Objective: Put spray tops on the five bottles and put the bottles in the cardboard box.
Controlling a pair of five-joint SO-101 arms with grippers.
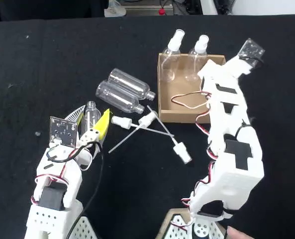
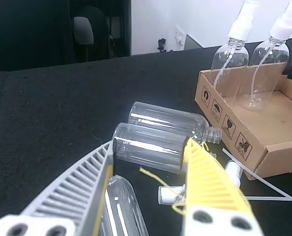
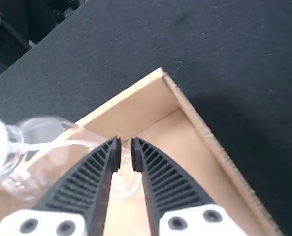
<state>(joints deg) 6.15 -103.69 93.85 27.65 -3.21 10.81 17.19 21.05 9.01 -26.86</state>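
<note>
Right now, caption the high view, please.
Two capped bottles stand in the cardboard box; three bottles and spray tops lie outside.

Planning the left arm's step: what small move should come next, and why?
Probably close the left end effector on the uncapped bottle lying between its open fingers, since it is not yet gripped and needs one of the loose spray tops nearby.

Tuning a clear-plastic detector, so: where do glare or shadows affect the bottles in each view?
High view: white glare streaks along the lying bottles. Left wrist view: bright highlight bands on them too. Right wrist view: the boxed bottle looks pale against the cardboard box, which shadows the black cloth beside it.
</note>
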